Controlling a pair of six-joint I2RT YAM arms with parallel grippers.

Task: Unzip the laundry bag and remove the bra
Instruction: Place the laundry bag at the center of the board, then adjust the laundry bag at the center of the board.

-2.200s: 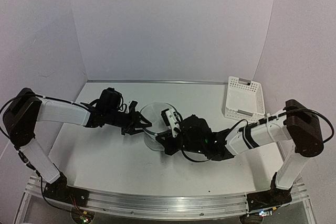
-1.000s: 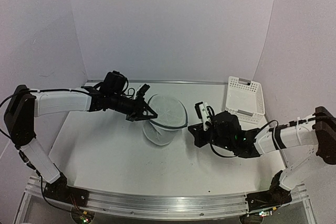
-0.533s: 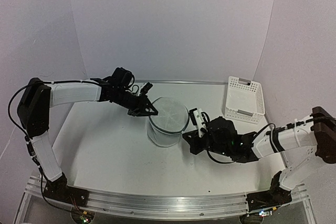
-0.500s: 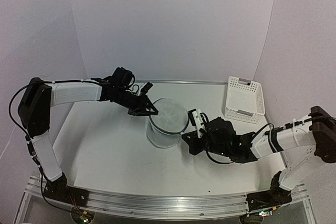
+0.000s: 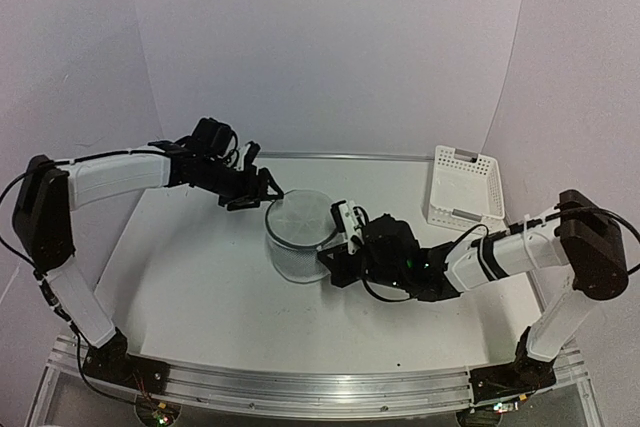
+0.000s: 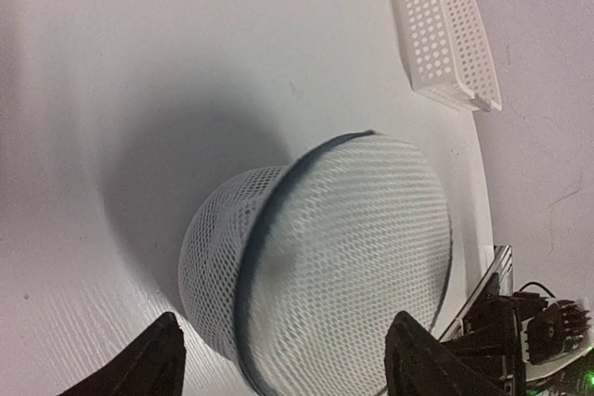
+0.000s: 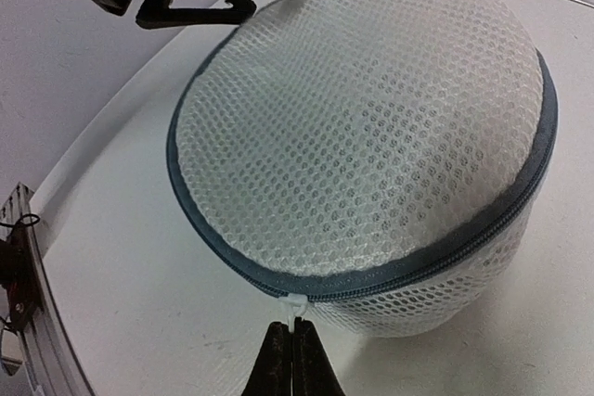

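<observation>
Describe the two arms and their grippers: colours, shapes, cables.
The left arm and the right arm match: white tubular links between black joints, with thin black cables looping alongside. The left gripper and the right gripper are black with two slim pointed fingers; the right one carries a white block.

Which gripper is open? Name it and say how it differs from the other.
The left gripper: its fingers stand wide apart beside the bag, gripping nothing. The right gripper is shut, its tips at the bag's white zipper pull.
</observation>
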